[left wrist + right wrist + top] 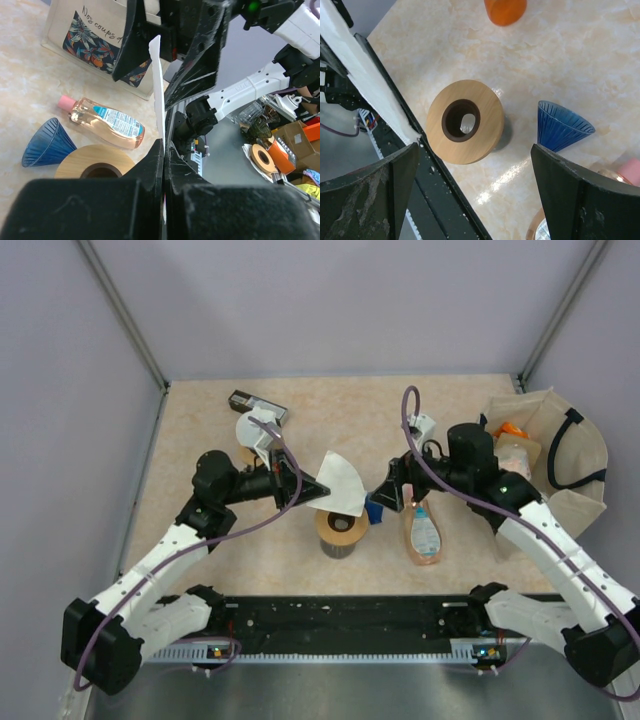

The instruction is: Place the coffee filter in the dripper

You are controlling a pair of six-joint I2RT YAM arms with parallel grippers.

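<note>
Sitting closest to the arm bases, the wooden ring stand (465, 121) is upright on the table. Just above it, the left gripper (318, 490) pinches the white coffee filter (159, 90). The blue dripper (562, 125) lies on its side beside the stand, with the right gripper (390, 490) spread wide near it, holding nothing.

- Left arm (165, 555) reaches forward and right, its forearm level.
- Left gripper (318, 491) is pinched tight on the filter (340, 483).
- Right arm (550, 540) bends leftward, its wrist tilted down.
- Right gripper (475, 155) has its jaws spread wide.
</note>
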